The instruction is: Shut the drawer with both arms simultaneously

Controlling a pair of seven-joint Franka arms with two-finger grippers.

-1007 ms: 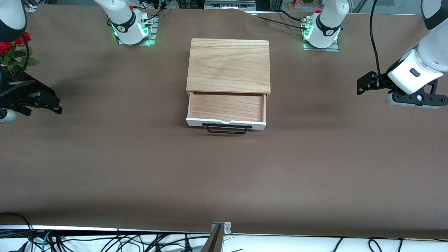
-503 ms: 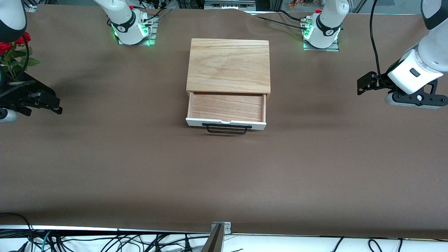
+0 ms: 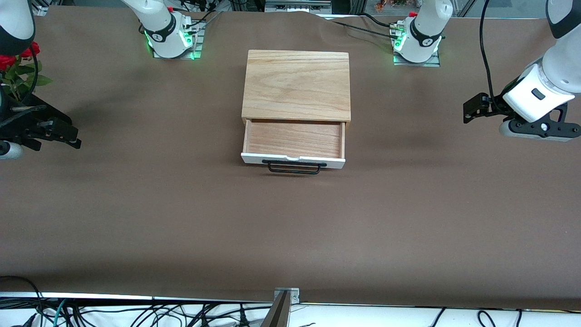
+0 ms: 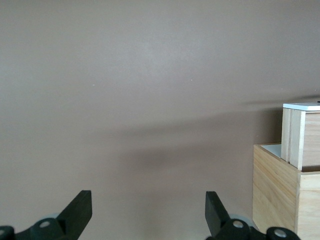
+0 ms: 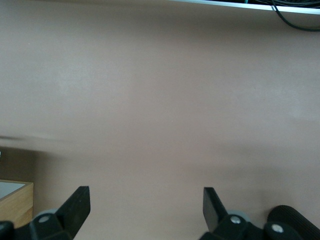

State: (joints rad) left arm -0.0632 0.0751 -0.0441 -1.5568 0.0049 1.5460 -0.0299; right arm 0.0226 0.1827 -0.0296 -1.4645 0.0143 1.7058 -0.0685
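Observation:
The drawer (image 3: 294,138) stands pulled out of the oak box (image 3: 297,84) in the middle of the table, and its tray holds nothing. Its white front panel (image 3: 254,158) and black wire handle (image 3: 294,169) face the front camera. My left gripper (image 3: 472,109) is open and hovers over the table toward the left arm's end, well apart from the box. My right gripper (image 3: 68,134) is open and hovers over the right arm's end. The left wrist view shows the open left gripper (image 4: 148,205) and the drawer (image 4: 295,135) at its edge. The right wrist view shows the open right gripper (image 5: 146,202) over bare table.
Red roses (image 3: 18,68) stand at the right arm's end of the table. Both arm bases (image 3: 170,36) (image 3: 417,43) glow green at the table's edge farthest from the front camera. Cables (image 3: 136,313) lie past the table's nearest edge. A wooden corner (image 5: 15,205) shows in the right wrist view.

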